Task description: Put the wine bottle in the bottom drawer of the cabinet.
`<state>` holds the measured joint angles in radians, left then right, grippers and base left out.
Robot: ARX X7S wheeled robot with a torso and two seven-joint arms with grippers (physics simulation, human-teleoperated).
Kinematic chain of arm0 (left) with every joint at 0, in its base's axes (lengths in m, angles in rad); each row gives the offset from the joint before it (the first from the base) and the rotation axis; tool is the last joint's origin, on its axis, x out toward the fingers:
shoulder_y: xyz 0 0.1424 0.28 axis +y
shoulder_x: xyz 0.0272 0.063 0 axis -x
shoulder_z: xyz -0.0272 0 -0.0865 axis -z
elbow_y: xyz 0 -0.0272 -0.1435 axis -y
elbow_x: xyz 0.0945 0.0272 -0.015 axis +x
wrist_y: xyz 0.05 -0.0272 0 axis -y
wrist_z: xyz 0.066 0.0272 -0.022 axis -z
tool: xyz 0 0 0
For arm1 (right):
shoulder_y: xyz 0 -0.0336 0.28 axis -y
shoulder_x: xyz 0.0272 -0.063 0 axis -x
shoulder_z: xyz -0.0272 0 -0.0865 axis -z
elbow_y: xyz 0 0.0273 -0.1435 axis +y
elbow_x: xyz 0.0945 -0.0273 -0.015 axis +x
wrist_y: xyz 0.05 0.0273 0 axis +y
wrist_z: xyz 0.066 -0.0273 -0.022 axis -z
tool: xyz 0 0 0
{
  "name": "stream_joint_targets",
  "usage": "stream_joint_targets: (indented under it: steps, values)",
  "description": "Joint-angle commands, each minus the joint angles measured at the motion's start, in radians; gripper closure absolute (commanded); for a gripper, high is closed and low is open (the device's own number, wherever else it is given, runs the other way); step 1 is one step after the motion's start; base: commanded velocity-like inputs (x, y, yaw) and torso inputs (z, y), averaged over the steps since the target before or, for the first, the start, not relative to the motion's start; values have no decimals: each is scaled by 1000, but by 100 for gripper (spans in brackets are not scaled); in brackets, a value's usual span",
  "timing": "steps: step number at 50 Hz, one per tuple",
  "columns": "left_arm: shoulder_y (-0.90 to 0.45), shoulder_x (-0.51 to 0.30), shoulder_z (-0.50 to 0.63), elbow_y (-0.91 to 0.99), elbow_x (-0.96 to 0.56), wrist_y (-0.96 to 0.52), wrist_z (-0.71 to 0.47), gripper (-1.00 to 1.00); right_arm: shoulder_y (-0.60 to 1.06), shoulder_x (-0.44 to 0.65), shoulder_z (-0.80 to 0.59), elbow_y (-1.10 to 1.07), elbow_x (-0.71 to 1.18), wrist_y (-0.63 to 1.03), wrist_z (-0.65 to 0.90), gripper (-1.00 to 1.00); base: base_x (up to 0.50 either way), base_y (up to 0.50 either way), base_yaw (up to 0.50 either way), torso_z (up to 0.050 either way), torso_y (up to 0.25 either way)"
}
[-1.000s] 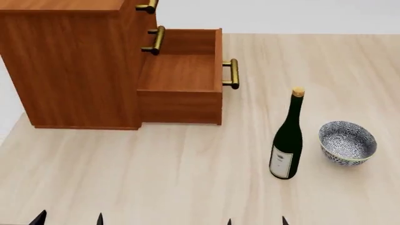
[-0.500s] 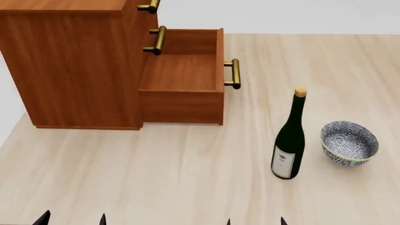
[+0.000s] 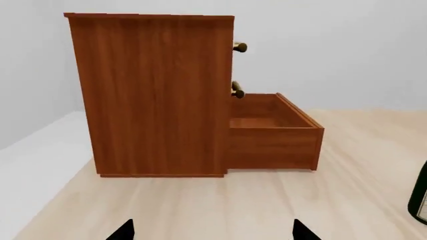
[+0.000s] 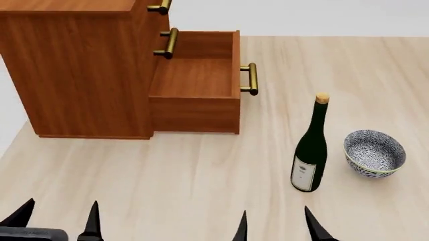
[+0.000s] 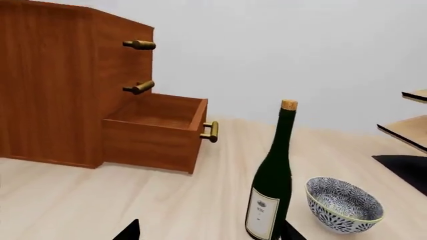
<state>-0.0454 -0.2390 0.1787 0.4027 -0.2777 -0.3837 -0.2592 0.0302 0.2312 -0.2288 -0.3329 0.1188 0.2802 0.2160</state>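
Note:
The dark green wine bottle (image 4: pixel 310 150) with a cork top and white label stands upright on the pale wooden table, right of the cabinet; it also shows in the right wrist view (image 5: pixel 271 180). The reddish-brown cabinet (image 4: pixel 74 65) stands at the far left, and its bottom drawer (image 4: pixel 196 83) is pulled out and empty, brass handle (image 4: pixel 248 79) facing right. My left gripper (image 4: pixel 57 221) is open at the near left edge. My right gripper (image 4: pixel 276 226) is open just in front of the bottle, holding nothing. The drawer also shows in the left wrist view (image 3: pixel 273 132).
A blue-patterned bowl (image 4: pixel 374 153) sits just right of the bottle. A pale wooden rack (image 5: pixel 407 125) on a black base (image 5: pixel 403 167) stands further right. The two upper drawers are shut, with brass handles (image 4: pixel 166 42) sticking out.
Both grippers' fingertips have risen further into the head view at the near edge. The bottle, bowl and drawer have not moved in the last half second.

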Motion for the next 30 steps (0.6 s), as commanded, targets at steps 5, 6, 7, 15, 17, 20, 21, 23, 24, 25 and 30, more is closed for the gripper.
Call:
stream_joint_targets:
  steps: [5,6,7,15,17,20,21,23,24,25,30]
  values:
    - [-58,-52,-36,358,-115,-351,-83,-100,18,50,6,-256,5,204,26,-100,0,0,0,0,0]
    - [-60,-54,-39,382,-120,-366,-89,-100,19,54,9,-278,8,222,27,-100,0,0,0,0,0]
    - [-62,-57,-41,400,-122,-376,-95,-100,18,57,9,-292,7,228,28,-100,0,0,0,0,0]
    - [-88,-69,-82,576,-188,-537,-160,-100,13,91,19,-406,-25,265,54,-100,0,0,0,0,0]
    - [-92,-75,-86,595,-197,-546,-173,-100,11,94,34,-418,-12,273,51,-100,0,0,0,0,0]
    - [-92,-76,-102,611,-212,-550,-179,-100,3,101,40,-451,-9,288,54,-100,0,0,0,0,0]
    - [-91,-77,-105,614,-215,-550,-180,-100,1,101,42,-461,-6,293,55,-100,0,0,0,0,0]
    - [-92,-83,-101,621,-212,-554,-189,-100,-3,104,44,-483,-1,308,56,-100,0,0,0,0,0]
    - [-99,-84,-104,619,-218,-573,-198,-100,-7,107,42,-487,-6,306,57,-100,0,0,0,0,0]
    - [-99,-84,-110,619,-224,-569,-196,-100,-8,109,41,-492,-6,309,58,-100,0,0,0,0,0]
    - [-103,-91,-129,638,-256,-589,-221,-100,-23,113,41,-507,-8,315,64,-100,0,0,0,0,0]
